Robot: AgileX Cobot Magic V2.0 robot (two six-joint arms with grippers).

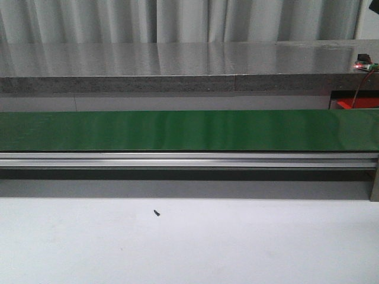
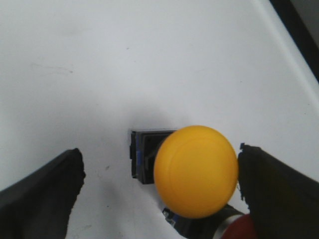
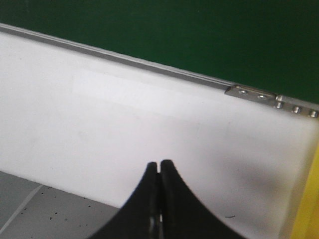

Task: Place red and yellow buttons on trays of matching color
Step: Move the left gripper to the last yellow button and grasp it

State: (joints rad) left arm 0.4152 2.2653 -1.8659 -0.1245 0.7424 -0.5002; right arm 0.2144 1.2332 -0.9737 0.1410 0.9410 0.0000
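Left wrist view: left claw (image 2: 159,191) spread wide, gripping nothing, straddling the yellow button (image 2: 195,170) at lower centre on the white surface (image 2: 149,64); a red button (image 2: 241,230) peeks beside it. Right claw (image 3: 159,167) fully closed, empty, before the green conveyor belt (image 3: 199,35).

White matte table (image 1: 237,248) in front of me, one small dark speck (image 1: 157,213) on it. Past it a long green conveyor belt (image 1: 189,130) on a silver aluminium rail (image 1: 189,160). Behind that a grey speckled stone-look counter (image 1: 177,68), glossy top catching light. Pale pleated curtains (image 1: 177,21) along the back. Red wire and small lit board (image 1: 366,66) at far right.
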